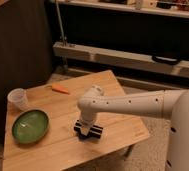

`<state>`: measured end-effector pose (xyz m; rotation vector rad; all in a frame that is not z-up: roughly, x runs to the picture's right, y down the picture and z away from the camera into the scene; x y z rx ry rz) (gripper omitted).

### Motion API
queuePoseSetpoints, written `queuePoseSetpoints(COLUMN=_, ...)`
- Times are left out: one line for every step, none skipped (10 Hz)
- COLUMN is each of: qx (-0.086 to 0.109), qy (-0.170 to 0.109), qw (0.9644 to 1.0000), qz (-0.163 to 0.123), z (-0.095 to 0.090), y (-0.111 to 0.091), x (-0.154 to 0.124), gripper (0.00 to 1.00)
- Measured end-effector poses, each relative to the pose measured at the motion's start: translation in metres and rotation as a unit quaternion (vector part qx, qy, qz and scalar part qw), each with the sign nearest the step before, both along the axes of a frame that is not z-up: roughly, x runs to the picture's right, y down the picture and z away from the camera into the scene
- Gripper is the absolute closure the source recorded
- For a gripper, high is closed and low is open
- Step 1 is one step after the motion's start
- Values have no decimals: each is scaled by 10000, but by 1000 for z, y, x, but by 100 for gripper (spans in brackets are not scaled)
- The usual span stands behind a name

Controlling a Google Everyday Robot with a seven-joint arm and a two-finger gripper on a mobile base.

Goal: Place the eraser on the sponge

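My gripper (88, 131) points straight down onto the wooden table (63, 150), right of the green bowl. Its dark end rests on or just above a low dark block (99, 132) on the tabletop. The block looks black, like the eraser, but I cannot separate it from the gripper's own parts. No dark blue sponge stands out; it may be hidden under the gripper. The white forearm (128, 105) reaches in from the right and covers the table behind that spot.
A green bowl (31, 125) sits at the table's left, with a clear plastic cup (18, 98) behind it. An orange carrot-like piece (60, 89) lies near the far edge. Dark shelving and a long rail stand behind the table. My white base (185, 135) is at the right.
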<state>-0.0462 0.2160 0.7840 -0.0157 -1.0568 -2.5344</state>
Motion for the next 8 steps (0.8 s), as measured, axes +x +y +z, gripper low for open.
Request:
queuePoseSetpoints(qx=-22, qy=14, qw=10000, qz=-18, z=1, y=1, x=1, gripper=63)
queuePoseSetpoints(qx=-35, qy=17, qw=10000, qz=-26, z=3, y=1, x=1, gripper=53)
queuePoseSetpoints(qx=-48, qy=15, qw=10000, qz=-39, z=5, y=1, x=0, gripper=44)
queuePoseSetpoints(qx=-63, qy=10, qw=10000, qz=-49, z=6, y=2, x=0, gripper=34)
queuePoseSetpoints(qx=-84, qy=5, qw=10000, qz=-48, z=8, y=2, x=-1, gripper=24)
queuePoseSetpoints(qx=-106, qy=-4, qw=9999, qz=-42, z=8, y=2, x=-1, gripper=21)
queuePoseSetpoints(qx=-158, qy=-66, qw=9999, qz=-19, z=9, y=2, x=-1, gripper=20)
queuePoseSetpoints(qx=-206, qy=-137, qw=9997, qz=24, z=9, y=0, x=-1, gripper=20)
